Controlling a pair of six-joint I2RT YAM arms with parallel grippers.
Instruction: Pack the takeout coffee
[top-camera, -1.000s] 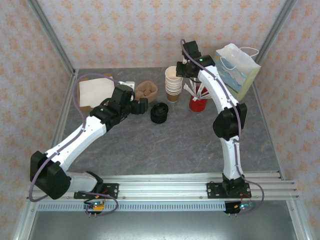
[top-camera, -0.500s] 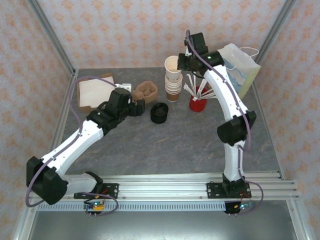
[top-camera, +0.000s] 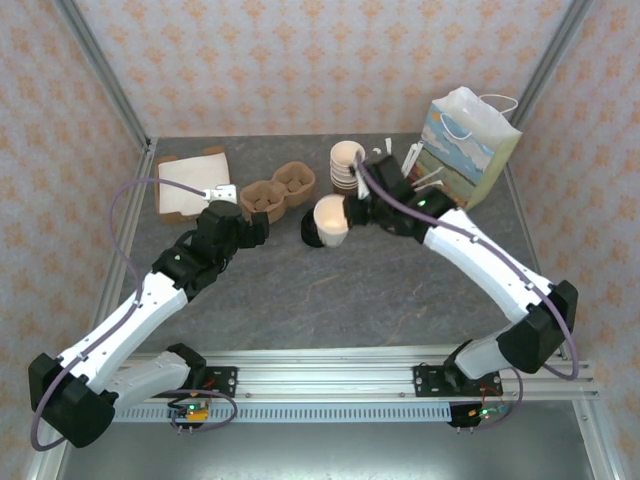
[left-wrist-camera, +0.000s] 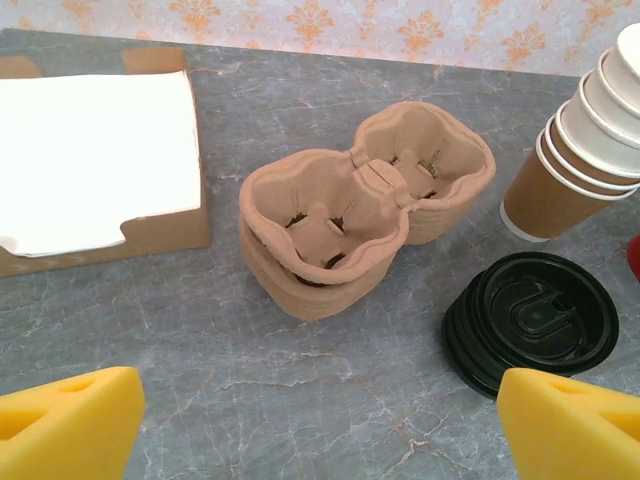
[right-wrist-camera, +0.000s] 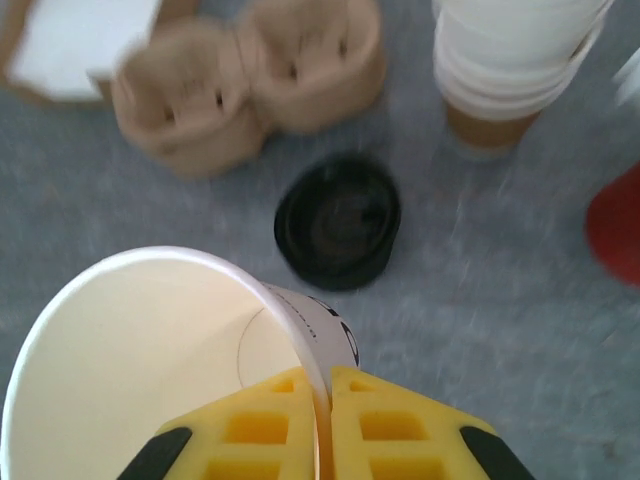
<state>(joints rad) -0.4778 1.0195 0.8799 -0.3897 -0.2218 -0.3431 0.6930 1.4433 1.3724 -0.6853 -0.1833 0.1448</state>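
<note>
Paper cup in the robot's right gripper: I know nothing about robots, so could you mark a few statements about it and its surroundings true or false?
1. The right gripper pinches the paper cup by its rim. True.
2. That cup wears a black lid. False: it is open and empty; the black lids sit stacked on the table.
3. The left gripper holds the cup carrier. False: it is open and holds nothing; the carrier rests on the table ahead of it.
4. The carrier's wells are empty. True.
5. The gift bag lies flat. False: it stands upright.
</note>
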